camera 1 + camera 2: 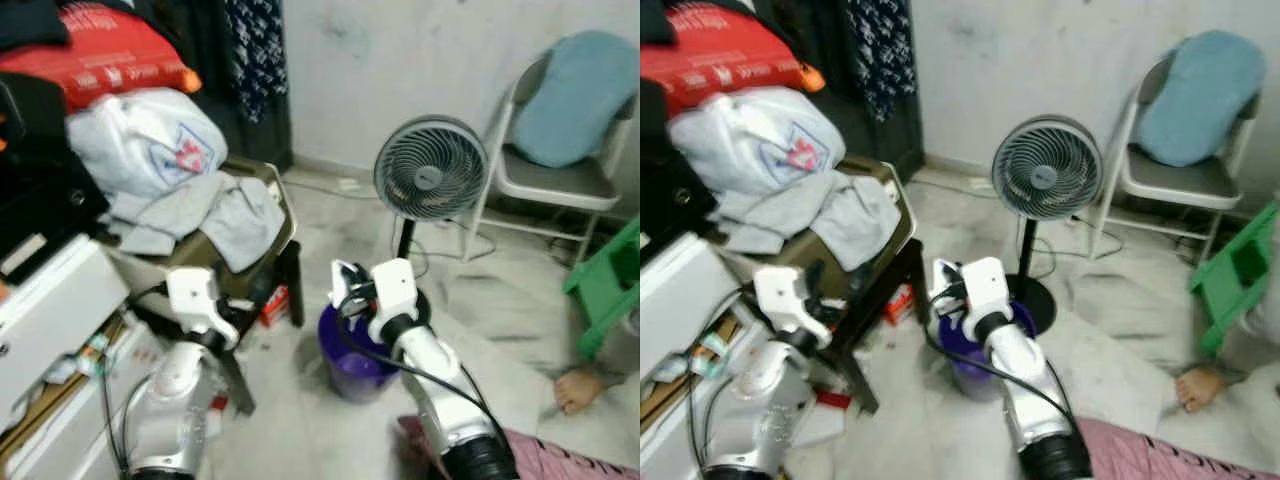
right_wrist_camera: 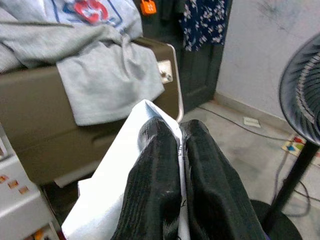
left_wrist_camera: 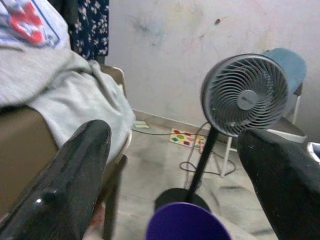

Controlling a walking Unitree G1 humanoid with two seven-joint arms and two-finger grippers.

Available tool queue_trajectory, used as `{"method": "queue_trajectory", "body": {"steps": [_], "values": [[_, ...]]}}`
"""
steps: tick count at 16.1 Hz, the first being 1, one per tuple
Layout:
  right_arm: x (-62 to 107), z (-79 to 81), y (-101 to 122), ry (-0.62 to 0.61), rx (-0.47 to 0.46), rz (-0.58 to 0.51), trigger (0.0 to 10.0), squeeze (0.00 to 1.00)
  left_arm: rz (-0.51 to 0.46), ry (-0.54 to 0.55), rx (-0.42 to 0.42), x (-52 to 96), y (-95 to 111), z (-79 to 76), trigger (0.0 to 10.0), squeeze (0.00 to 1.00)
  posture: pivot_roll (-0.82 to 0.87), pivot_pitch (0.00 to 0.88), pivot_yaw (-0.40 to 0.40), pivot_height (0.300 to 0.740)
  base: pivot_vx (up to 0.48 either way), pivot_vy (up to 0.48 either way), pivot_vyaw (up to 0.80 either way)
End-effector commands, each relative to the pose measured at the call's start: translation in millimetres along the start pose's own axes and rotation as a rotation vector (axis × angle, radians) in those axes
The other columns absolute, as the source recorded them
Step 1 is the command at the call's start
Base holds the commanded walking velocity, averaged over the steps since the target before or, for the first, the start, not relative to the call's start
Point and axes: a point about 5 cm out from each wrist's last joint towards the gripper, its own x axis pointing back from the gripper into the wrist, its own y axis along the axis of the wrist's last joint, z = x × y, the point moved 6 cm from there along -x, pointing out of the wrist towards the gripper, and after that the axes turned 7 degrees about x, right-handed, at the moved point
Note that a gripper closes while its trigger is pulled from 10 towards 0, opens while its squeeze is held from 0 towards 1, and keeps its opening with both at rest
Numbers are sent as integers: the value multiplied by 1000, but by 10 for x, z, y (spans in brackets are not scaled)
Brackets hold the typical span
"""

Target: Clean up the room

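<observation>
My right gripper (image 2: 179, 131) is shut on a crumpled white sheet of paper (image 2: 115, 185), pinched between both black fingers. In the head views it hovers at the far rim of a purple bin (image 1: 355, 368) standing on the floor, with the paper (image 1: 343, 272) poking out on top. My left gripper (image 3: 175, 135) is open and holds nothing; it is raised beside the olive side table (image 1: 262, 262), to the left of the bin. The purple bin's rim (image 3: 184, 222) lies below and between its fingers.
A black standing fan (image 1: 430, 170) rises right behind the bin. Grey clothes (image 1: 200, 215) and a white bag are heaped on the olive table. White drawers (image 1: 50, 310) stand at left. A folding chair with a blue cushion (image 1: 560, 180), a green stool (image 1: 605, 285) and a person's foot (image 1: 580, 388) are at right.
</observation>
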Motion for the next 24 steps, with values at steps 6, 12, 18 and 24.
{"method": "queue_trajectory", "body": {"steps": [6,12,18,24], "values": [[-27,-163,-48,-99,-28,39,10000,0,3,-21,-8,12,20,3,10000,0,12,0,-19,740,0,0,-81],[-36,-223,-30,-121,-29,31,10000,0,18,12,-25,-4,-10,56,10000,0,8,0,-17,740,0,0,-667],[-15,-140,-51,-101,-25,30,10000,0,9,11,-42,-17,7,0,10000,0,33,3,-35,740,0,0,0],[-107,-39,-21,-49,-24,31,10000,0,-2,95,-35,121,2,125,10000,0,73,17,-82,740,0,0,0]]}}
